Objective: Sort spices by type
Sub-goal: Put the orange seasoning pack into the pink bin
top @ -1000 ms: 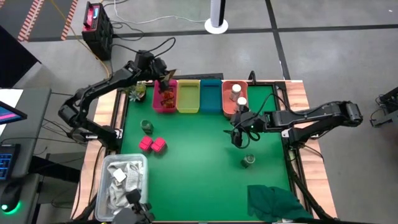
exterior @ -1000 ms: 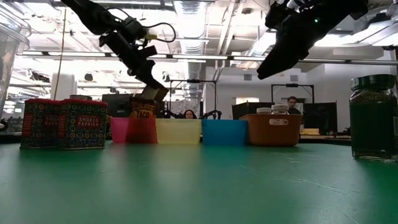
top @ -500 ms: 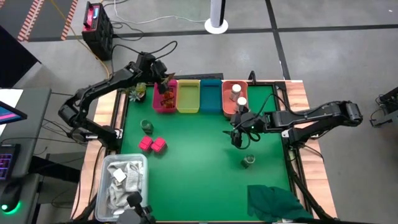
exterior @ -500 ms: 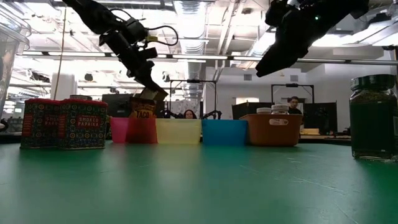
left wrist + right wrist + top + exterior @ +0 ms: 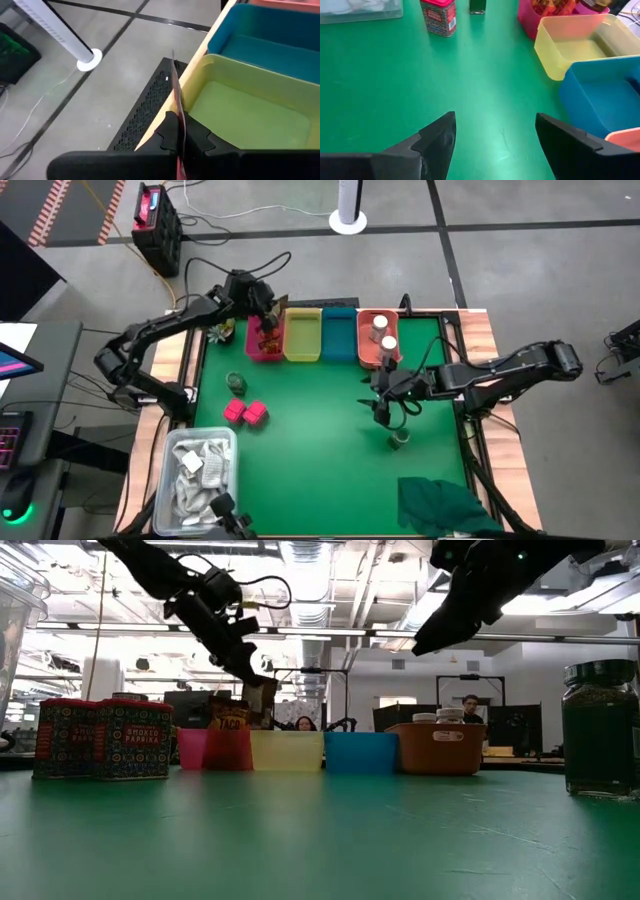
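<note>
My left gripper [image 5: 268,308] is shut on an orange-brown sachet [image 5: 262,700] and hangs above the seam between the pink bin [image 5: 264,340] and the yellow bin [image 5: 303,336]. More sachets [image 5: 231,718] stick up out of the pink bin. My right gripper [image 5: 384,408] is open and hovers over the green mat, just beyond a green round jar [image 5: 399,438]. The other green jar [image 5: 236,382] and two pink cube packets [image 5: 245,412] stand on the mat's left. Two white-capped jars [image 5: 381,330] stand in the orange bin. My left gripper pinches the sachet between its two fingers [image 5: 167,132], coming from above. In the left wrist view the sachet's edge [image 5: 176,95] sticks out edge-on past the fingertips. The sachet is lifted clear and hangs near upright over the bins.
A blue bin [image 5: 339,335] sits between the yellow and orange bins along the far edge. A clear tub with white packets [image 5: 200,470] is at the near left corner and a dark green cloth [image 5: 445,505] at the near right. The mat's middle is bare.
My left gripper has barely moved, and the sachet has turned more upright. My right gripper has drifted slightly toward the near edge, closer to the green jar.
</note>
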Robot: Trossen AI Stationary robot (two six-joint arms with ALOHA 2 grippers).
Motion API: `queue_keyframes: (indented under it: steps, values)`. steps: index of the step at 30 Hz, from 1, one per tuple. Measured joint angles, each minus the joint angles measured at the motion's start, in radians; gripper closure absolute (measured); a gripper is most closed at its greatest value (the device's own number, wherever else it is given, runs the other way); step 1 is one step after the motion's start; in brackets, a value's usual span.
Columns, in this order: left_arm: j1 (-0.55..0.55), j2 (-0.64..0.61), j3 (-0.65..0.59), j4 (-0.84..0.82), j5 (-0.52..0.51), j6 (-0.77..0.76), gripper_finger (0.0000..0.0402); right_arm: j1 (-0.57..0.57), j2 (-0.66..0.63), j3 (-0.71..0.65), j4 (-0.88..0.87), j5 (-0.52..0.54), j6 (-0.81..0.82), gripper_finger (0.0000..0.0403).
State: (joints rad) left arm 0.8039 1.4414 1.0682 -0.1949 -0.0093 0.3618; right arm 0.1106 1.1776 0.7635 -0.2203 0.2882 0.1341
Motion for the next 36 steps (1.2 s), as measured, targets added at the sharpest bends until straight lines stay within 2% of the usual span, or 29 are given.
queue_keyframes:
  steps: [3, 8, 26, 32, 36]
  values:
    - [-0.005, 0.0, -0.045, 0.058, -0.025, 0.001, 0.0401, 0.01, 0.0, 0.0, 0.0, 0.0, 0.001, 0.0104]
    - [-0.031, 0.0, -0.061, 0.097, -0.153, 0.004, 0.0401, 0.022, 0.0, 0.0, 0.0, 0.0, 0.014, 0.0104]
    - [-0.054, -0.037, -0.062, 0.047, -0.151, 0.096, 0.0401, 0.018, 0.0, 0.0, -0.002, 0.001, 0.016, 0.0104]
    - [-0.054, -0.037, -0.062, -0.045, -0.145, 0.086, 0.0401, 0.018, 0.0, 0.0, -0.002, 0.001, 0.016, 0.0104]
    - [-0.058, -0.033, -0.063, -0.039, -0.176, 0.061, 0.0401, 0.018, 0.0, 0.0, -0.002, 0.001, 0.015, 0.0104]
